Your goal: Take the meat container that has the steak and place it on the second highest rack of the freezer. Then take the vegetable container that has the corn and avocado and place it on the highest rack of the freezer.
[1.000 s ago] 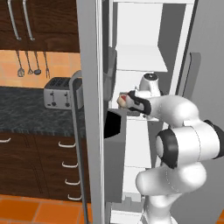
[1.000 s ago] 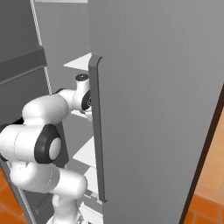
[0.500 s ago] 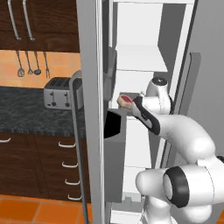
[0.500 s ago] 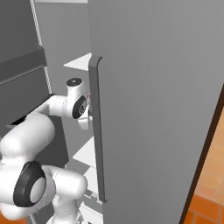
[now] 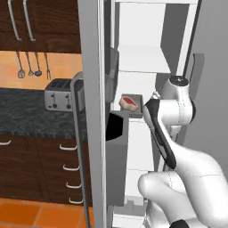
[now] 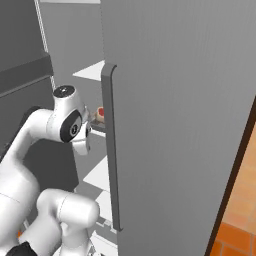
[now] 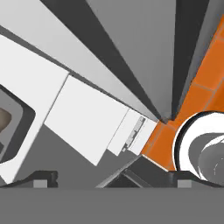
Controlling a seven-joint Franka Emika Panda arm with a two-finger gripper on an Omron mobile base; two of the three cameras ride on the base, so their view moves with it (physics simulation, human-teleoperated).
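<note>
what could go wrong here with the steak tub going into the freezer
The steak sits in a grey tub resting on a shelf inside the freezer. The tub seems close to the door edge, so it might clip it. The gripper has let go of the tub, so a slip from the grip can be ruled out.

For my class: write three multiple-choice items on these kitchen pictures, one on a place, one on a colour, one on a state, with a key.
1. Where is the steak?
A. In a grey container inside the freezer
B. On the counter beside the toaster
C. On the floor

2. What colour are the floor tiles?
A. Blue
B. Orange
C. White

3. What state is the freezer door in?
A. Shut
B. Taken off
C. Open

Key: 1 A, the left base view shows the steak in the grey container among the freezer shelves, ahead of the arm. 2 B, the tiles are orange in the hand view. 3 C, the white interior shelves are visible past the door.
</note>
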